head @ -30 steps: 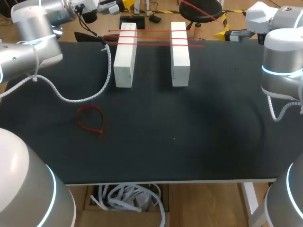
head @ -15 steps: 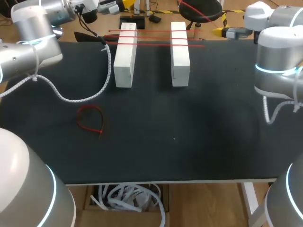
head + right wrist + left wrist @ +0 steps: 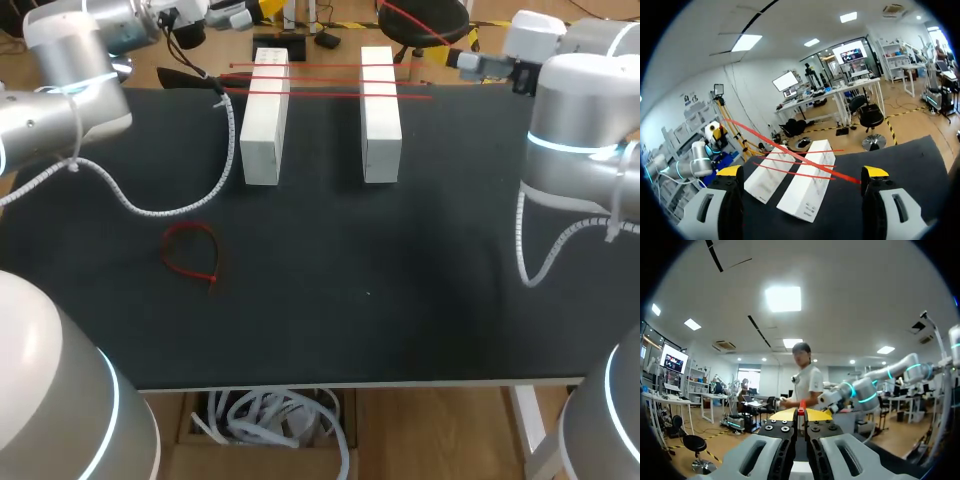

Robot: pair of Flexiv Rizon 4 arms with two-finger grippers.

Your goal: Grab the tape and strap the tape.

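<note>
On the black table [image 3: 400, 330], two white blocks [image 3: 264, 120] stand side by side at the far edge. The red straps [image 3: 330, 82] lie across both, their long axis running left to right. Their right ends overhang the right block, pointing toward the right gripper [image 3: 802, 172]. It is spread wide and empty, facing the straps side-on, and my right arm looks nearer those free ends. The left gripper [image 3: 801, 414] is pinched closed on a sliver of red, seemingly a strap's left end.

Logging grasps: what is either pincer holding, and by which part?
Left pincer pinches a red strap near one end; right pincer holds nothing.
</note>
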